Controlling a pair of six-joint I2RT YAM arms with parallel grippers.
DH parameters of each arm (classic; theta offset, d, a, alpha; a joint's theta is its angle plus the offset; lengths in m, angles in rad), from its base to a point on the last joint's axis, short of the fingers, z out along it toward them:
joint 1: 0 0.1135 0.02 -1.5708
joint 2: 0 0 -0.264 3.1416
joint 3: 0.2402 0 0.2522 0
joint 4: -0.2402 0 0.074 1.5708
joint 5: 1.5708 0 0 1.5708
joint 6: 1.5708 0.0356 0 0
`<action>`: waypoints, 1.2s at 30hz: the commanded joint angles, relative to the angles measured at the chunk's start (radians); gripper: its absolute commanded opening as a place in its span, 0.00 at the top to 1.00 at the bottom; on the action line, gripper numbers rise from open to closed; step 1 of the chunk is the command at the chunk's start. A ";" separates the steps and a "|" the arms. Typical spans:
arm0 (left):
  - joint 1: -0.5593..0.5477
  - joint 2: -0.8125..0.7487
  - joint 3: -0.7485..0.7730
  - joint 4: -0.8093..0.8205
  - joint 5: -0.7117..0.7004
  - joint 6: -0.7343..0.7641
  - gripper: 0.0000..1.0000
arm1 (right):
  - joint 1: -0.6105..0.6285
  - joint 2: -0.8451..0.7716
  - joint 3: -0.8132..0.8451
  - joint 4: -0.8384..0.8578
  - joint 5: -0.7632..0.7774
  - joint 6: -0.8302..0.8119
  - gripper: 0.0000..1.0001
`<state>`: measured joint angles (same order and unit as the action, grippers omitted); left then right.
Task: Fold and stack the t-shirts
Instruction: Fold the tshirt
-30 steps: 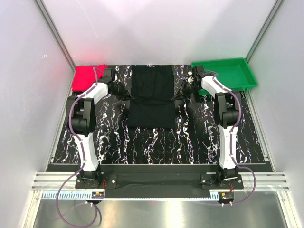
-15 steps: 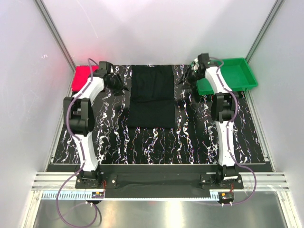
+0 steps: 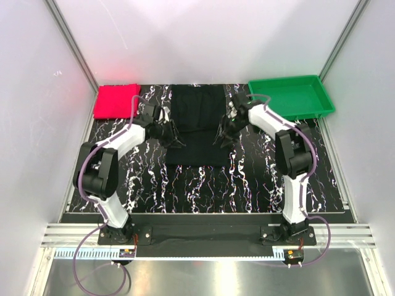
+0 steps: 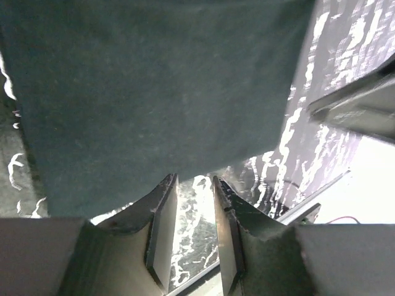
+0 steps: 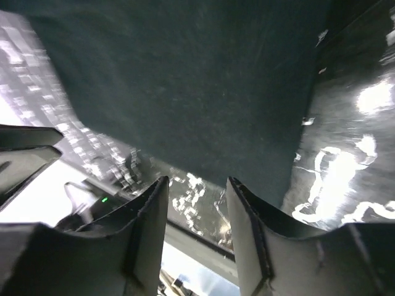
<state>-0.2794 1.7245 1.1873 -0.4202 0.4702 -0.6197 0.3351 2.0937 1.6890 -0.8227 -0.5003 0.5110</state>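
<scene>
The black t-shirt lies as a long narrow rectangle in the middle of the mat, and it fills the top of both wrist views. A folded pinkish-red t-shirt rests at the far left corner. My left gripper is at the black shirt's left edge and my right gripper at its right edge, both low over its near half. Each gripper is open, left and right, with only the mat showing between the fingers.
A green plastic tray stands at the far right corner. The black marbled mat runs to the near rail. White walls close in the left, right and back.
Both grippers opened from shut, swung out to the far corners, then came back in to the black shirt's side edges, nearer to me than before. The shirt's sides now lie straight.
</scene>
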 commanded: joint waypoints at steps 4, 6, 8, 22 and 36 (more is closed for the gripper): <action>0.008 0.101 -0.003 0.213 0.038 -0.029 0.67 | 0.090 0.000 -0.045 0.131 0.222 0.135 0.53; 0.016 0.174 0.047 0.228 0.053 -0.028 0.67 | 0.093 0.034 -0.023 0.132 0.270 0.133 0.53; 0.023 0.242 0.115 0.235 0.061 -0.034 0.68 | 0.093 0.074 0.029 0.131 0.296 0.120 0.53; 0.169 0.593 0.595 0.265 0.156 -0.162 0.65 | -0.025 0.578 0.982 -0.139 0.407 0.014 0.50; 0.125 0.152 0.249 0.213 0.228 -0.084 0.66 | -0.076 0.146 0.435 -0.136 0.046 -0.078 0.49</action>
<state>-0.1120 2.0113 1.5188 -0.2249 0.6235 -0.7311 0.1852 2.4607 2.2791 -0.9604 -0.3470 0.4892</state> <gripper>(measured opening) 0.349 0.513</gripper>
